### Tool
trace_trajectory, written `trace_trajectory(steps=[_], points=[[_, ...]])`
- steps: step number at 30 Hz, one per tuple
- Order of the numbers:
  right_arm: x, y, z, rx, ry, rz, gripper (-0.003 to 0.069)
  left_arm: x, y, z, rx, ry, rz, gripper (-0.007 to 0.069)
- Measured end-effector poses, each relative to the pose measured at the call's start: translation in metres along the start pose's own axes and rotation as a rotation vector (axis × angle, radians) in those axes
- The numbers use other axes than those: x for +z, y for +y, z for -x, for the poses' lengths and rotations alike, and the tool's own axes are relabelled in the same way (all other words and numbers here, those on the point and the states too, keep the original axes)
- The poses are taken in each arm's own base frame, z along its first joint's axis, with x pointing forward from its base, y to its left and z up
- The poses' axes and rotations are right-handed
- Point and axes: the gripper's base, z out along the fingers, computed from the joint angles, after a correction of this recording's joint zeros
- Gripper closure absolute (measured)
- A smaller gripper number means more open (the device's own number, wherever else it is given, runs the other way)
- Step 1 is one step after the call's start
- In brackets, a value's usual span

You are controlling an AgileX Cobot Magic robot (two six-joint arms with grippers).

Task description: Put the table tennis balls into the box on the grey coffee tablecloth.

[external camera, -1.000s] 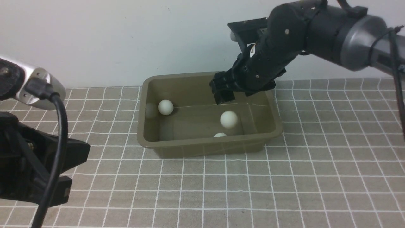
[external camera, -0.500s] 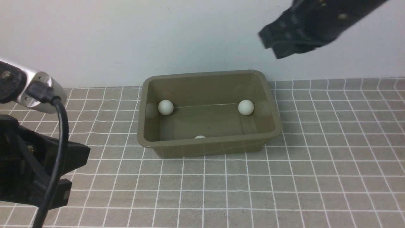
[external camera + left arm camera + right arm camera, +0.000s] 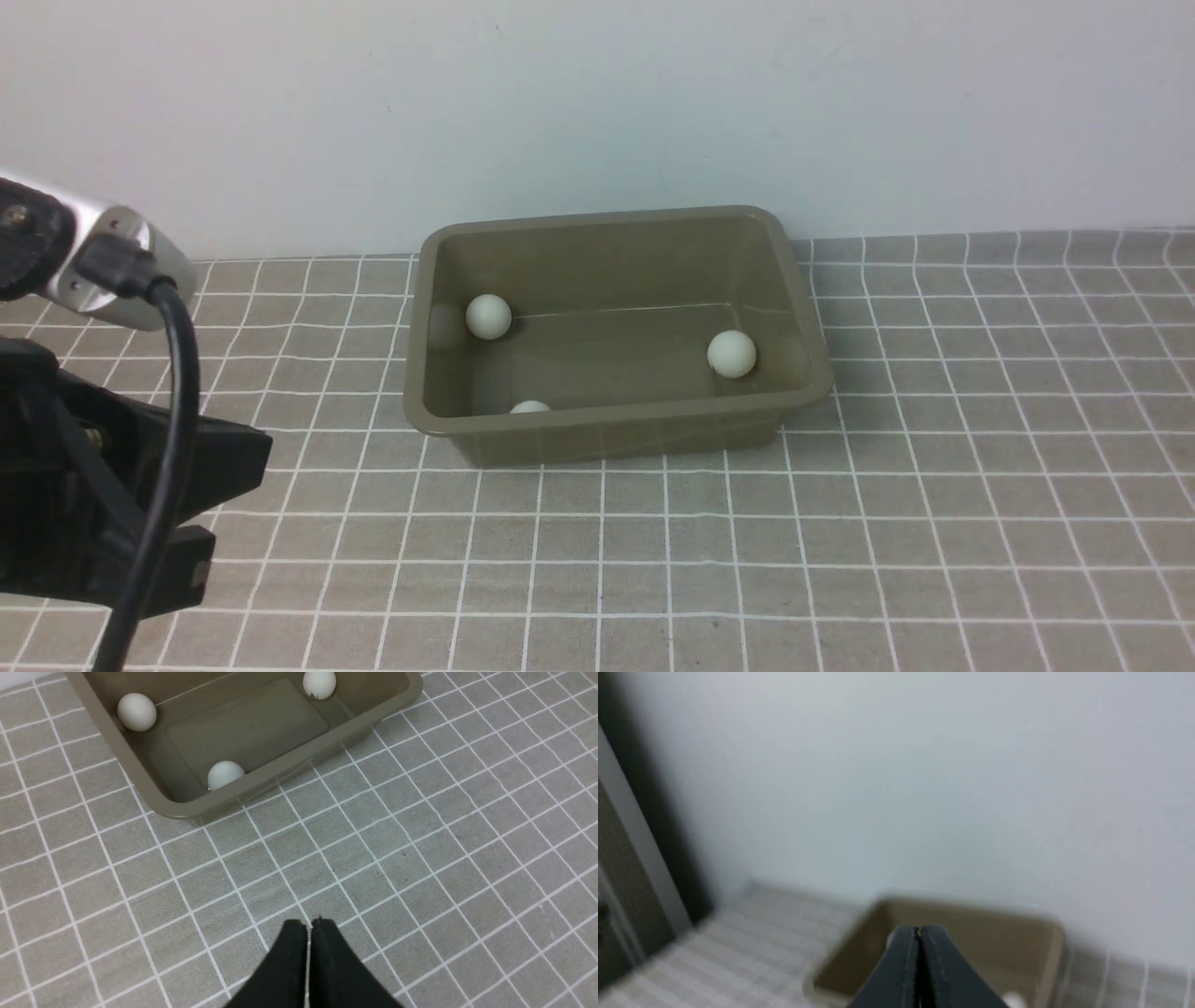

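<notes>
Left fingers point(image 3: 290, 956): pressed together, tips meeting in a thin seam, nothing pinched. They hang over bare cloth toward the counter's near-left, on the near side of the box and apart from it.

Right fingers point(image 3: 901, 966): pressed together too, nothing between them. That wrist view is blurred; the box shows beyond the tips, pale wall point(image 3: 597, 112) behind it.

Left arm point(image 3: 65, 485): dark body with a black cable point(image 3: 173, 392) looping over it, at the counter's left edge.

Box point(image 3: 607, 439): olive-brown tub, upright, mouth facing up. The long axis runs left to right, parallel to the counter's far edge. It sits on the grey coffee tablecloth point(image 3: 840, 513) about midway along that far edge, its back rim near the wall.

Table tennis balls, all three inside the box, on its floor:
- one point(image 3: 488, 315) in the far-left corner;
- one point(image 3: 731, 354) by the right end wall;
- one point(image 3: 530, 407) against the near long wall, toward the left end, half hidden by the rim in the front view and clearer from the left wrist.

Balls lie well apart from one another.
</notes>
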Motion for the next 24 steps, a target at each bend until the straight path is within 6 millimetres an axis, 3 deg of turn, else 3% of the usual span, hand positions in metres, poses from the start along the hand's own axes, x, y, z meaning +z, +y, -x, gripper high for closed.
trace_trajectory(steps=[1, 5, 13, 18, 24], points=[[-0.022, -0.003, -0.014, 0.015, -0.09, 0.018, 0.0673, 0.0, 0.0, 0.0, -0.003, -0.002, -0.003, 0.0629], [-0.045, -0.007, -0.033, 0.04, -0.169, 0.036, 0.0673, 0.0, 0.0, 0.001, -0.004, -0.016, -0.002, 0.0629], [-0.048, -0.007, -0.035, 0.04, -0.205, 0.043, 0.067, -0.014, -0.003, -0.001, 0.007, -0.079, -0.002, 0.0629], [-0.048, -0.007, -0.036, 0.039, -0.2, 0.042, 0.0669, -0.059, -0.013, -0.015, 0.043, -0.282, -0.002, 0.0629], [-0.048, -0.007, -0.036, 0.039, -0.2, 0.042, 0.0669, -0.081, -0.018, -0.025, 0.032, -0.45, -0.02, 0.0629]])
